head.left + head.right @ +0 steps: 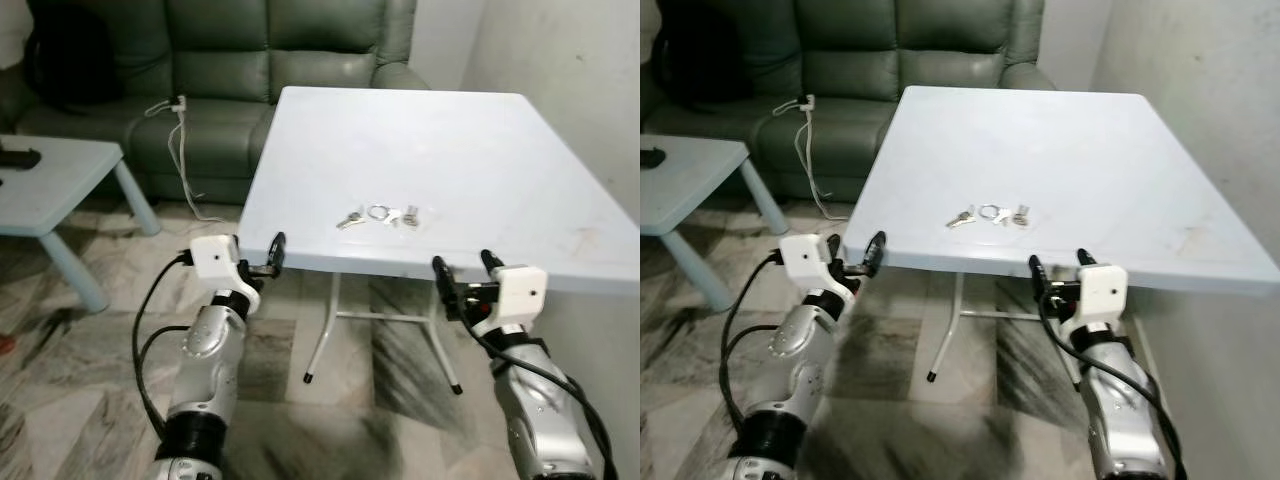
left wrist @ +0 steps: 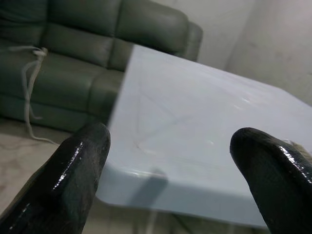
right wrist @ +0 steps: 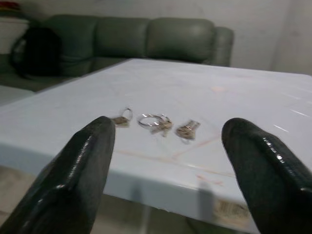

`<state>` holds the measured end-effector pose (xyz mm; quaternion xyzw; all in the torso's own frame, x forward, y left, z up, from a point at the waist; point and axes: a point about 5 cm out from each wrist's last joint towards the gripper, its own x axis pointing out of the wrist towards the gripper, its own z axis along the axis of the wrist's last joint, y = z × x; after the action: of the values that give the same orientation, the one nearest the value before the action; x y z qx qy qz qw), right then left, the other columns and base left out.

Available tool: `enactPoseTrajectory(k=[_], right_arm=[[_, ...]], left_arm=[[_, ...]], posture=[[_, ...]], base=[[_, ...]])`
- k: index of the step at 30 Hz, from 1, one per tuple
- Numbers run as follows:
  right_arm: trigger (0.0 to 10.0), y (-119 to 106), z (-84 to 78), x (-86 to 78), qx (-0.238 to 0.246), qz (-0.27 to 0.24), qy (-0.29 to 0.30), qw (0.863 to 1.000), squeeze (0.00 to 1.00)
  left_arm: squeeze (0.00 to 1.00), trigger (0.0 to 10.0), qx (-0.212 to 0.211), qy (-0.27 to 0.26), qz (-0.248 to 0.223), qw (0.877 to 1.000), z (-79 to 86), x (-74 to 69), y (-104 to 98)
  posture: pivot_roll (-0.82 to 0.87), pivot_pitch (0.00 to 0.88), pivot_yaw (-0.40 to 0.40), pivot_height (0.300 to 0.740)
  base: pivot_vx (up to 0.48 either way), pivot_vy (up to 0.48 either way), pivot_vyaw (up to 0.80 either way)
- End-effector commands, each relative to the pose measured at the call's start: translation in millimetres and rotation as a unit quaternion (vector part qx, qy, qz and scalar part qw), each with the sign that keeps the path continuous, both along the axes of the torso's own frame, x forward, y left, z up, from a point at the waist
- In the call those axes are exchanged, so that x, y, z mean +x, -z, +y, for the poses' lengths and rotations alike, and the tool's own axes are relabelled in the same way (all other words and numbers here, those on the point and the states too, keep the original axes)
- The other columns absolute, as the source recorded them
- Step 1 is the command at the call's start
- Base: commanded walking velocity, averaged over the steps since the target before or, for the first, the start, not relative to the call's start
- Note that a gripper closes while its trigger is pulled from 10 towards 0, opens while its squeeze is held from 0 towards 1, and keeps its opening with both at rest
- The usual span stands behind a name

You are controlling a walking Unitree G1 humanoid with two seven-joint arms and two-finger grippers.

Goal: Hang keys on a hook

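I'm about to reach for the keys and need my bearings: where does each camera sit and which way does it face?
Left eye view: on the head, looking forward and down at the white table and keys; both arms show, left gripper and right gripper at the near edge.
Right eye view: same scene, slightly offset.
Left wrist view: along open fingers across the table's corner toward the sofa.
Right wrist view: along open fingers straight at the keys.
Both wrist views share table and sofa.
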<state>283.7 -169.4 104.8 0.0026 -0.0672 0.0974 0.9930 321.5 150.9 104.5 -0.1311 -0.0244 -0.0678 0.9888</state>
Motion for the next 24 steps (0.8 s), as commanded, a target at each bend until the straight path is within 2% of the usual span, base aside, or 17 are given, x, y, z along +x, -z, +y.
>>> enactPoseTrajectory(k=[1,24], right_arm=[[10.0,-1.9,-10.3,-1.5,-0.008,-0.002,0.013,1.000,0.00],[10.0,-1.6,-8.7,-1.8,-0.010,0.000,0.006,1.000,0.00]], left_arm=[[0.00,10.0,-0.004,0.018,-0.004,1.000,-13.1,1.6,-3.1],[0.00,10.0,-0.006,0.018,-0.003,1.000,-14.0,0.6,-2.7]], posture=[[-0.04,0.000,-0.023,0.740],[-0.04,0.000,-0.025,0.740]], base=[[0.281,0.000,0.00],[0.278,0.000,0.00]])
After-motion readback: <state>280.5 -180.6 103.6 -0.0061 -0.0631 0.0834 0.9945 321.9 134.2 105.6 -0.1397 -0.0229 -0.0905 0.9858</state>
